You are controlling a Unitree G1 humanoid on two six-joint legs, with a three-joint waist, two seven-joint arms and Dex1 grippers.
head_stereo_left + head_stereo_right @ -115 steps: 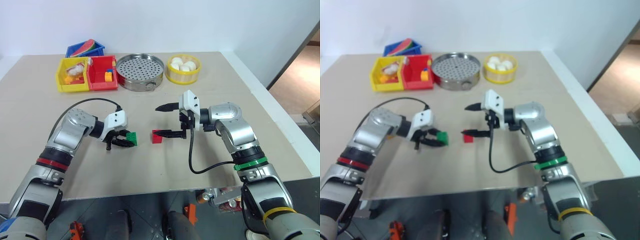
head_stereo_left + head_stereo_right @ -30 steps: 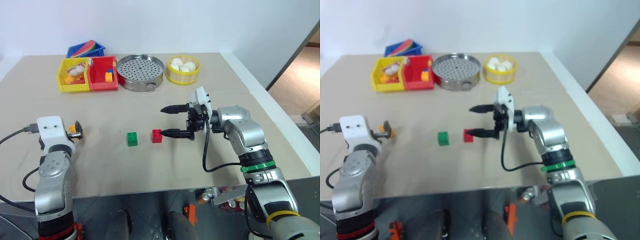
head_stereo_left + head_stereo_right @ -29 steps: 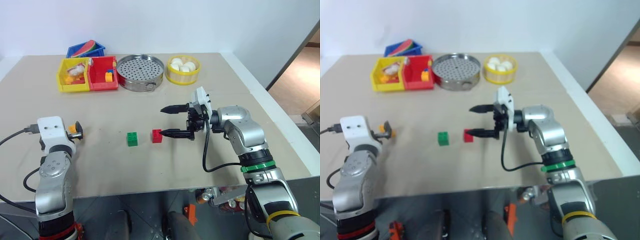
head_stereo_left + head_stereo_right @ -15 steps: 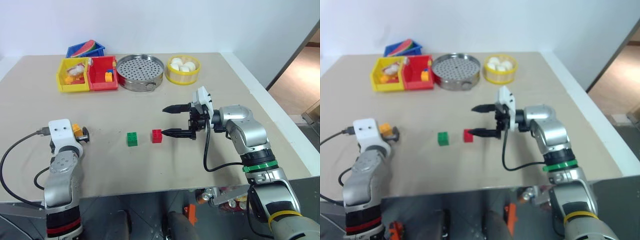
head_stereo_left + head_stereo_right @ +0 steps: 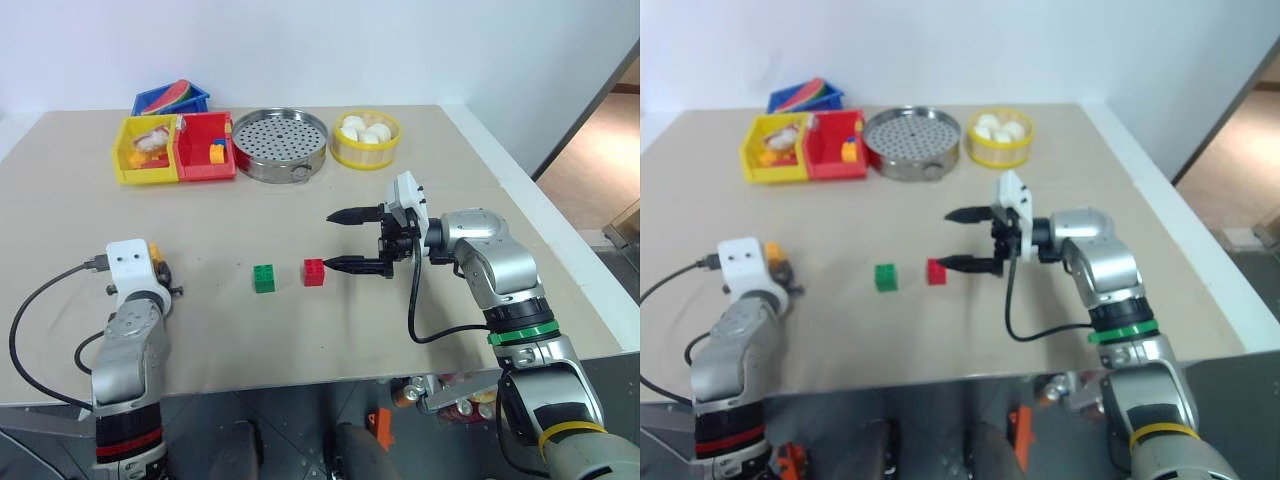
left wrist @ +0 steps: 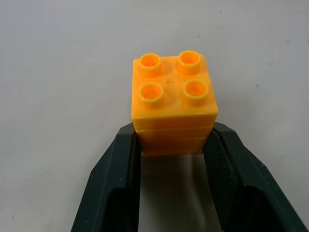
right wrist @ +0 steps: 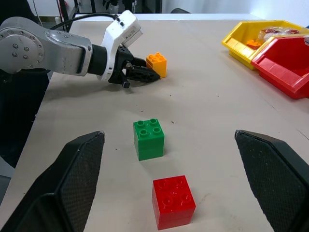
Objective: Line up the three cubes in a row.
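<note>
Left gripper point(image 6: 171, 145) — now clamped on orange cube point(image 6: 173, 99), earlier spread | right gripper point(image 5: 345, 240) — spread, unmoved beside red cube point(image 5: 314, 272)

Green cube point(image 5: 885, 277) beside red cube point(image 5: 937, 271); right pincer point(image 5: 964, 240) spread wide.

The left gripper point(image 6: 174, 145), which stands open and higher beside the orange-yellow cube point(image 6: 173, 102) a second ago, is now lower at the table point(image 5: 300, 330) with both fingers point(image 6: 118, 174) pressed against that cube's sides.
</note>
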